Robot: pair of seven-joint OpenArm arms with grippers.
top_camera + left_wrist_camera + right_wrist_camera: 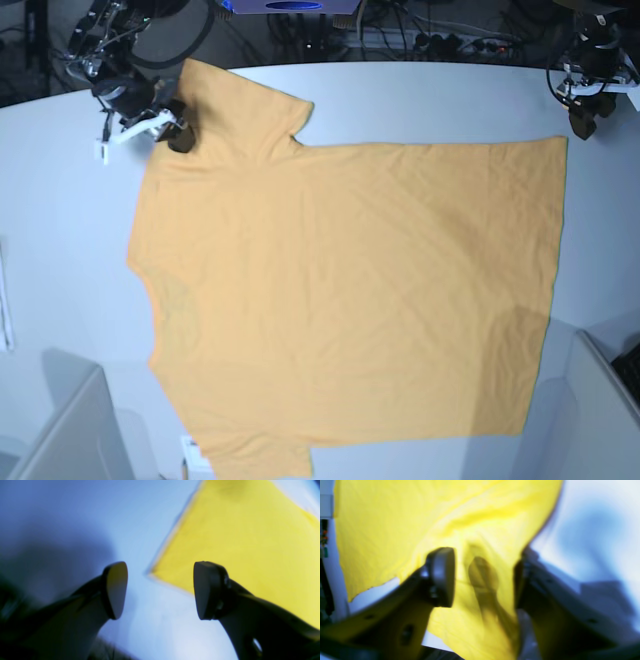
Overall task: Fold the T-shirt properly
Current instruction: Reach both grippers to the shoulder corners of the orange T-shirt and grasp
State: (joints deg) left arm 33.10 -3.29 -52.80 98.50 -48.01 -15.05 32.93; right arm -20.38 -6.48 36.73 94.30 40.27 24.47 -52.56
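the left gripper [160, 590] hangs with its jaws parted and nothing between them; in its wrist view only pale desk [155, 630] shows in the gap. one pad [116, 590] is over bare desk, the other stands in front of a corner of the t-shirt [245, 542], and that one does not touch the cloth. in the base view this gripper [582, 125] sits just beyond the shirt's far hem corner, close to the desk's edge.

the right gripper [485, 577] has its jaws set either side of a raised fold of yellow cloth. the blurred wrist view does not show whether they have pinched it or only straddle it. in the base view this gripper [172, 132] is at the edge of the t-shirt [350, 300] by the sleeve at the far side of the shirt.

the t-shirt lies spread flat on the white desk [420, 100], covering most of its middle, sleeves toward the right gripper's side and the straight hem toward the left gripper's side. its near sleeve reaches the desk's near edge. light creases run across the body. cables and equipment [400, 40] sit beyond the desk, behind the shirt.
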